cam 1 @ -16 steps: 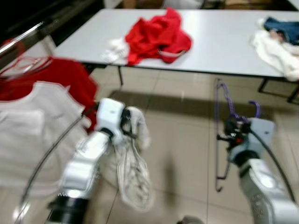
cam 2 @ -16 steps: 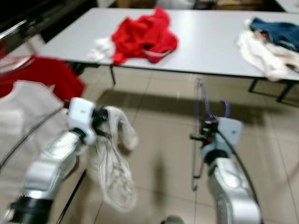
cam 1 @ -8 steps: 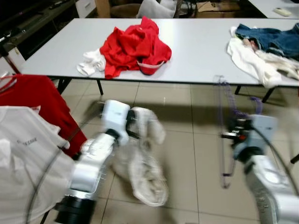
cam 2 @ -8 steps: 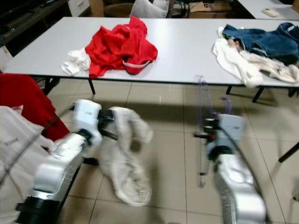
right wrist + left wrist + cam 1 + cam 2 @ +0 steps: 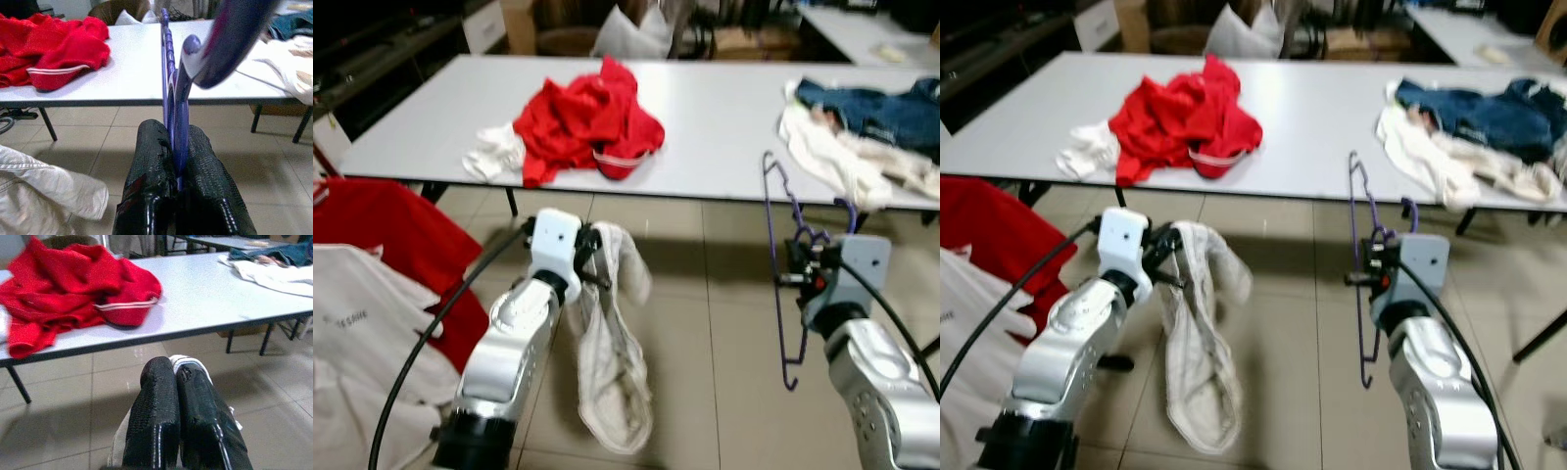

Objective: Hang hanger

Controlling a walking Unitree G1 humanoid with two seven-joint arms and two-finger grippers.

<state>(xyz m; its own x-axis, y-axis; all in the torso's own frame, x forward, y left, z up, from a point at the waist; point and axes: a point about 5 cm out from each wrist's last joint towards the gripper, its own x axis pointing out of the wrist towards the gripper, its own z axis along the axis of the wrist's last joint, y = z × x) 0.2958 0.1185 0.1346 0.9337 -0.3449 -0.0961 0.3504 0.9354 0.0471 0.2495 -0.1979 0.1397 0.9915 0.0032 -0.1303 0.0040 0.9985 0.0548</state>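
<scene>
My right claw (image 5: 175,147) is pinching a purple hanger (image 5: 780,255); my left claw (image 5: 177,382) is clamping a white garment (image 5: 607,362) before the bench (image 5: 724,108).

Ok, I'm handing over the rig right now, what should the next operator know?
Left gripper: shut on the white garment, which hangs from it toward the floor.
Right gripper: shut on the purple hanger, held upright in front of the table.
Red clothes and other laundry lie on the table; shirts hang at the robot's left.
Done: both items are in hand.
Left: garment onto hanger, then hang it.
</scene>
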